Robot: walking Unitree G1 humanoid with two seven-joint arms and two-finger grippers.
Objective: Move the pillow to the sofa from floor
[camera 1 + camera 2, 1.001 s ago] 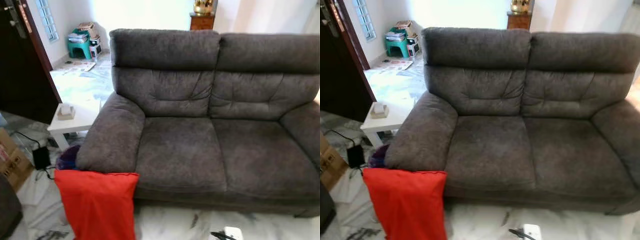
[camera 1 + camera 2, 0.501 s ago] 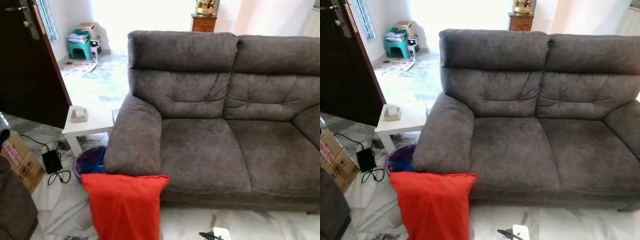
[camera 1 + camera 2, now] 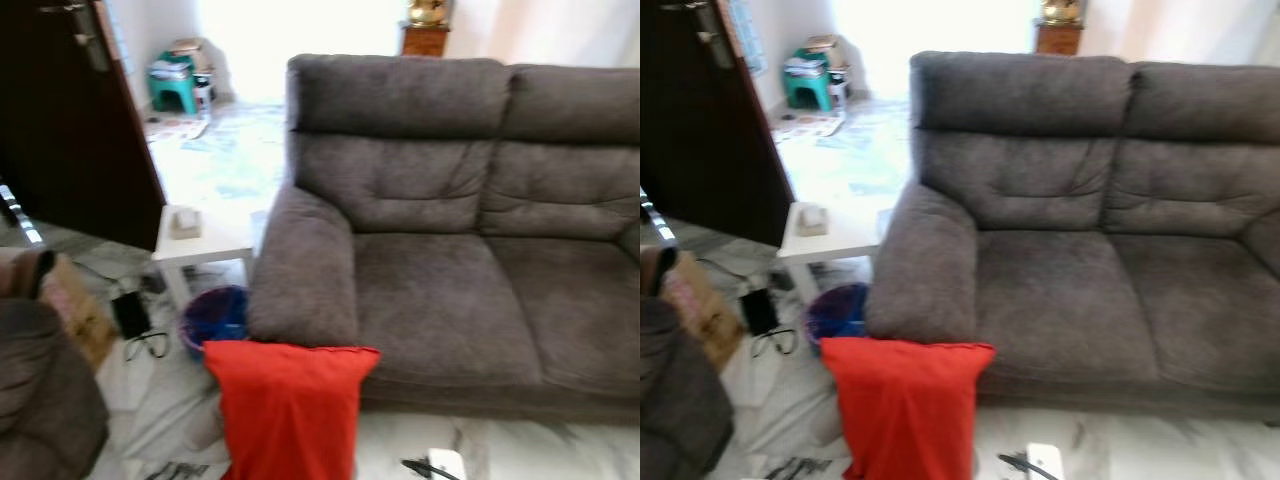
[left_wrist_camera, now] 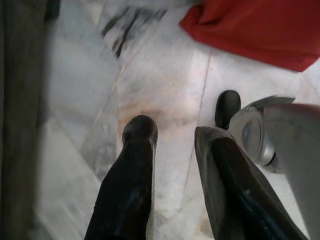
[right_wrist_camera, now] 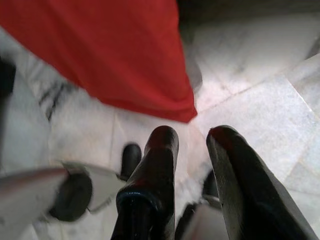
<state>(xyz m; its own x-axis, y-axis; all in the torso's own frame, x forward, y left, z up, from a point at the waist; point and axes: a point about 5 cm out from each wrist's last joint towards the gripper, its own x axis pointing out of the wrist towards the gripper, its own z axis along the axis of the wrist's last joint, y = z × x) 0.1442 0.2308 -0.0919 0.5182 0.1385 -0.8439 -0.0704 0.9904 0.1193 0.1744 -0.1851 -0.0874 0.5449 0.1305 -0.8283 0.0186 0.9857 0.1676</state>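
Note:
A red pillow [image 3: 290, 410] stands on the marble floor, leaning against the front of the grey sofa [image 3: 440, 300] just below its left armrest. The sofa's two seat cushions are bare. My left gripper [image 4: 175, 130] hangs open over the floor tiles, with the red pillow [image 4: 255, 25] a short way beyond its fingertips. My right gripper [image 5: 194, 134] is open too, pointing down at the floor, and a corner of the pillow [image 5: 100, 50] lies just past its fingertips. Neither gripper touches the pillow.
A white side table [image 3: 205, 240] and a blue bin [image 3: 212, 315] stand left of the armrest. A dark door [image 3: 70, 120], a cardboard box [image 3: 75, 305] and another grey seat [image 3: 40, 390] are at the left. A small white object [image 3: 445, 465] lies on the floor.
The whole picture has shifted to the right, so the camera has turned left. The pillow and sofa stay where they were.

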